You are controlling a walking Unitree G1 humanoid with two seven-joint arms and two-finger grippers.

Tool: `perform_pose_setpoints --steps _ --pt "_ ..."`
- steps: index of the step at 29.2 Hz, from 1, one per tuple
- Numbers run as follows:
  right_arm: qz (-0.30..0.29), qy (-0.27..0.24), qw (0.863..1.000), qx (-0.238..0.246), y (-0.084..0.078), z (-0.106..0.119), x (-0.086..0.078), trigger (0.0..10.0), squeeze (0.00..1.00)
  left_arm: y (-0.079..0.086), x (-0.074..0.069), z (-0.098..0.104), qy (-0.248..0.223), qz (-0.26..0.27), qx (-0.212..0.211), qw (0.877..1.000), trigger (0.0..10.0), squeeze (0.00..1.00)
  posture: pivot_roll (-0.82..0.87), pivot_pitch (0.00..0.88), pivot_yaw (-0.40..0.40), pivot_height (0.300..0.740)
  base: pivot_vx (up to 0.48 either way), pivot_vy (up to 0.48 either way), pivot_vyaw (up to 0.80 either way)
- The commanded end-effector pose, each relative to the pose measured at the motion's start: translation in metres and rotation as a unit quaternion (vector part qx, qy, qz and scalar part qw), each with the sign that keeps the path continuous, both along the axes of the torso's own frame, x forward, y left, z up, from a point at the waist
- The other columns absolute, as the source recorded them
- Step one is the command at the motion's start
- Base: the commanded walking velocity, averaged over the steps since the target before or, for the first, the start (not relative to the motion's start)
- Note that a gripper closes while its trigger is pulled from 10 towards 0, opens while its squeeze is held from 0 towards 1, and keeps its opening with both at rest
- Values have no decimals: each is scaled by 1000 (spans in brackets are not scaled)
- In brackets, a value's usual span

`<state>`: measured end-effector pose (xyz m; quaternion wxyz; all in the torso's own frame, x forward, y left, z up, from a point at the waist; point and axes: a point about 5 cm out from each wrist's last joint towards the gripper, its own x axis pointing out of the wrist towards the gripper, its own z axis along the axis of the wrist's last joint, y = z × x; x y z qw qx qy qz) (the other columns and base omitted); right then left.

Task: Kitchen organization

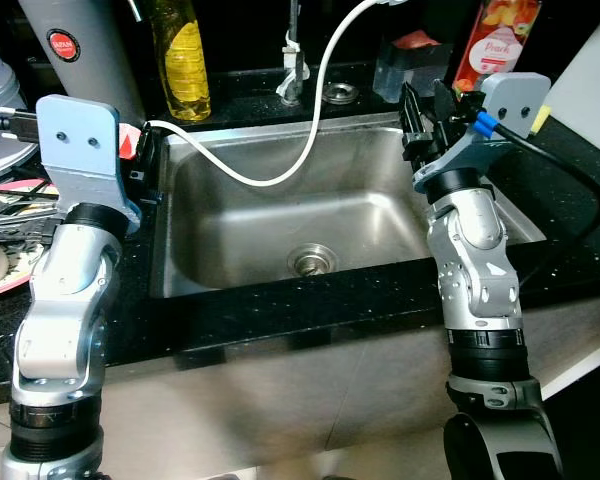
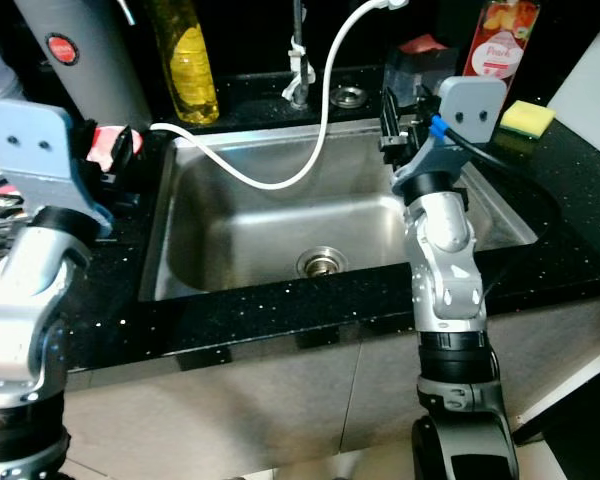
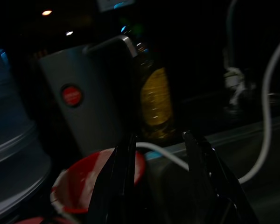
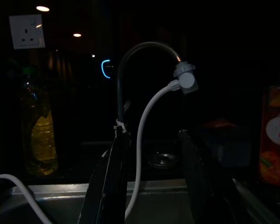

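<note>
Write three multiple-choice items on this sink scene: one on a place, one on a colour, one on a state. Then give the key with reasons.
1. Where does the yellow sponge lie?
A. In the sink
B. On the counter to the right of the sink
C. Beside the oil bottle

2. What colour is the hose hanging into the sink?
A. White
B. Black
C. Green

3. How is the right tool?
A. Shut on the hose
B. Shut on a bottle
C. Open, holding nothing

Key: B, it lies on the black counter at the right; A, the hose is white; C, its fingers stand apart in the right wrist view.
</note>
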<state>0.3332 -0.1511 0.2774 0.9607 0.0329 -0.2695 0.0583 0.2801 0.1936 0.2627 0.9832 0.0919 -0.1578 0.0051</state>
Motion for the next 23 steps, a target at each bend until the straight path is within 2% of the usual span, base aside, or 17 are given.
perform_pose_setpoints --steps 1,3,8,23 --pt "6 2 1000 -1 3 -1 0 10000 0 0 0 -2 8 3 -1 1000 10000 0 30 0 20 740 0 0 0" --pt "6 2 1000 -1 3 -1 0 10000 0 0 0 -2 8 3 -1 1000 10000 0 30 0 20 740 0 0 0" --pt "7 3 1000 0 3 -1 0 10000 0 -1 1 -2 7 1 -5 1000 10000 0 27 0 21 740 0 398 0" --pt "10 3 1000 -2 3 -2 1 10000 0 -6 0 0 -3 -12 -4 1000 10000 0 26 0 18 740 0 0 0"
